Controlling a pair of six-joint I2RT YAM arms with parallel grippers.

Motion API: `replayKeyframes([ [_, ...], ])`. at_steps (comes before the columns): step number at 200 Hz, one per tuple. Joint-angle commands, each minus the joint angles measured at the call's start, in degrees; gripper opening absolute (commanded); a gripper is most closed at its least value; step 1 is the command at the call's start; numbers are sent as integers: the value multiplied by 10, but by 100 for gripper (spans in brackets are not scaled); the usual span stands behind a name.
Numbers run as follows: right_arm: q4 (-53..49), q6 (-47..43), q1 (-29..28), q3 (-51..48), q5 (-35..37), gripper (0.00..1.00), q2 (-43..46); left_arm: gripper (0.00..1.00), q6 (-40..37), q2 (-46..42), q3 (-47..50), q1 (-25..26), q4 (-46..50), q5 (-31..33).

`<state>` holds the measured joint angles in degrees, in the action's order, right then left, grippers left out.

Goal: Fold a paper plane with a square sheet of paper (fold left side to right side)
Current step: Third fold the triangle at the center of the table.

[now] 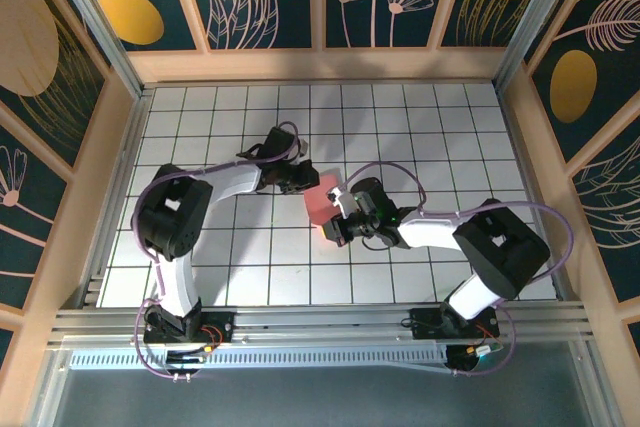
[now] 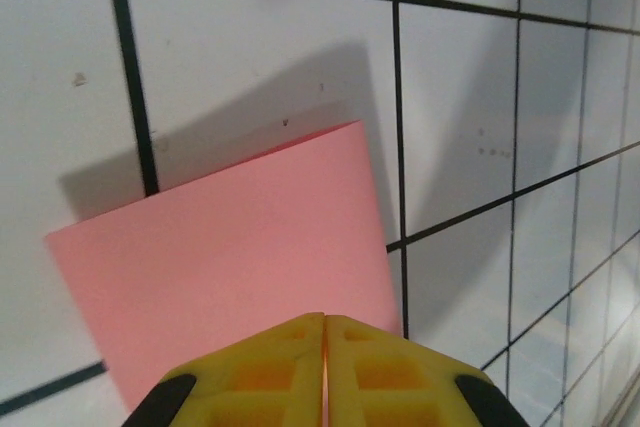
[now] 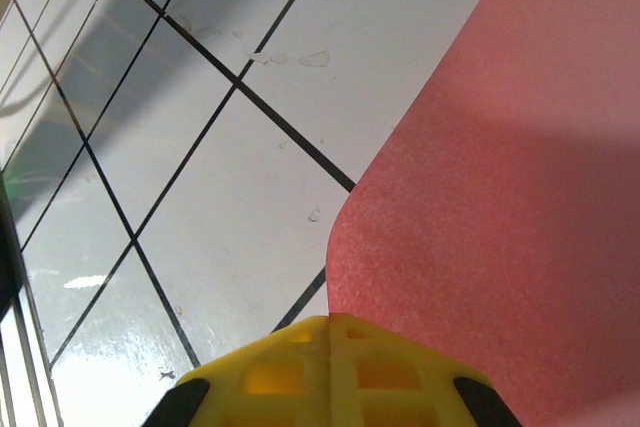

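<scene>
White grid-tiled counter (image 1: 250,257), one thin salmon-pink sheet of paper (image 1: 318,202) at its middle. Two grippers, both closed: the left gripper (image 2: 324,319) pinches one edge, the right gripper (image 3: 330,319) a lifted, curling edge.

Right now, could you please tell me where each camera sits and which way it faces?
Top external: above and behind the bases, looking down on the grid table; both arms, left gripper, right gripper.
Left wrist: looks down past its shut fingers at the square sheet of paper.
Right wrist: low, looks across the grid table past its shut fingers.
Shared: all three see the paper.
</scene>
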<state>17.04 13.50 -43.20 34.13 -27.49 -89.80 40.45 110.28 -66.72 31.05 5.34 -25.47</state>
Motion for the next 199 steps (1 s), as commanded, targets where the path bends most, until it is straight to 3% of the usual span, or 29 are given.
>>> replayKeyframes([
  [1,13,17,5,17,-25,0,-11,7,-40,28,-29,14,32,-2],
  [46,12,29,12,22,-33,0,-14,0,-59,56,-34,20,49,19],
  [94,-7,40,23,38,-34,0,-25,0,-90,74,-31,24,78,72],
  [138,-46,42,41,54,0,0,-24,0,-115,85,-33,28,92,109],
  [199,-92,35,58,73,60,0,-30,0,-113,89,-32,31,85,101],
])
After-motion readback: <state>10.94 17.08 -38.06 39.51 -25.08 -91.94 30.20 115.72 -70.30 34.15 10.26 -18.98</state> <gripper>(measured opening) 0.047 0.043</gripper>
